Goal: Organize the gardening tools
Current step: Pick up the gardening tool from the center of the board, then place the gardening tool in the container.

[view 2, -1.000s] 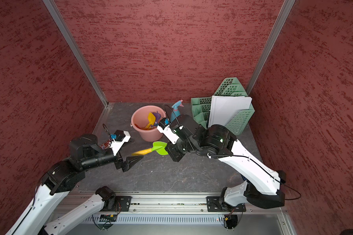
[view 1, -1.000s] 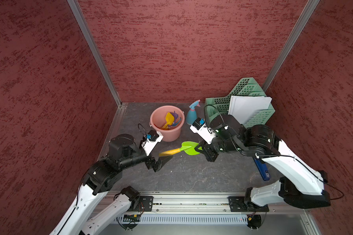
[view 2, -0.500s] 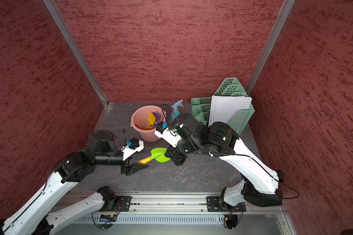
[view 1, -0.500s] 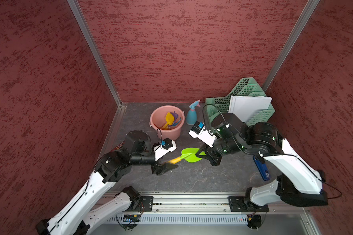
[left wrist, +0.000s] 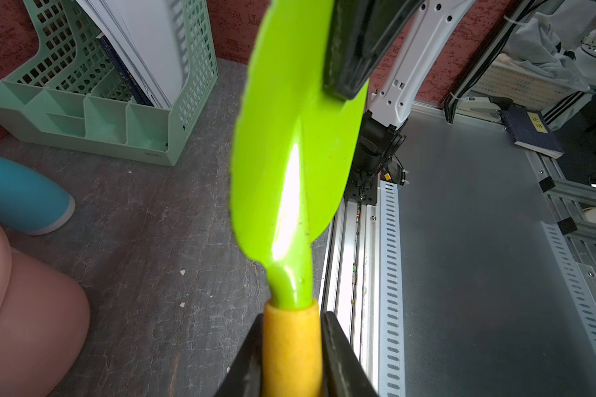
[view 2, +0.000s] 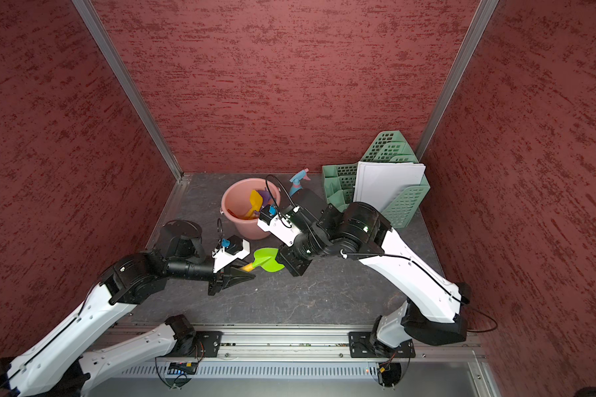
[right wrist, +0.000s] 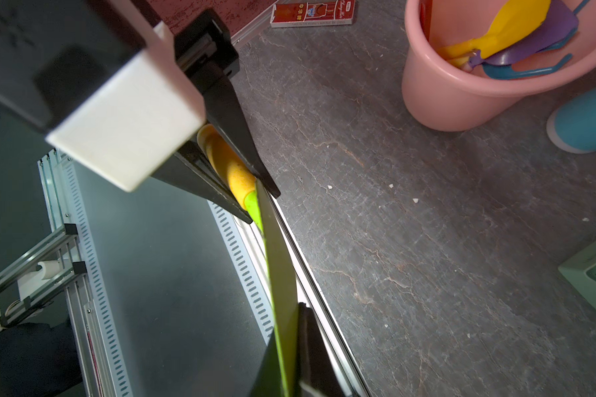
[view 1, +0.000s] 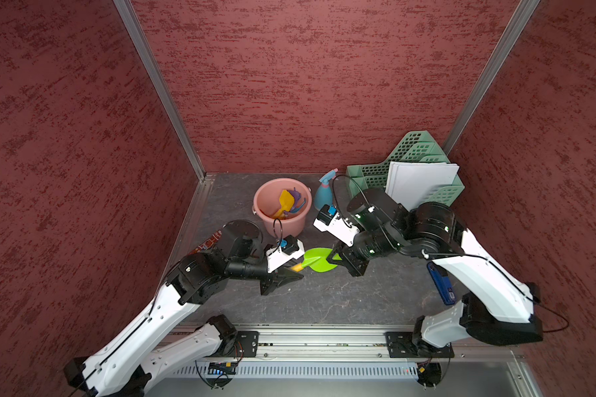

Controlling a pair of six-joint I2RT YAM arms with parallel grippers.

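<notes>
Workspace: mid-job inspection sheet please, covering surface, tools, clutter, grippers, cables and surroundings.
Surface: dark stone-look tabletop, a few pale crumbs.
Job's things: green trowel spans both grippers; yellow scoop, purple scoop and blue fork in the pink bucket; spray bottle upright beside it.
Clutter: blue stapler, red packet, green file rack with white papers.
Grippers: left gripper shut on the trowel's yellow handle; right gripper shut on its blade.
Cables: black loops at both wrists, not snagged.
Surroundings: red textured walls, metal rail in front.
</notes>
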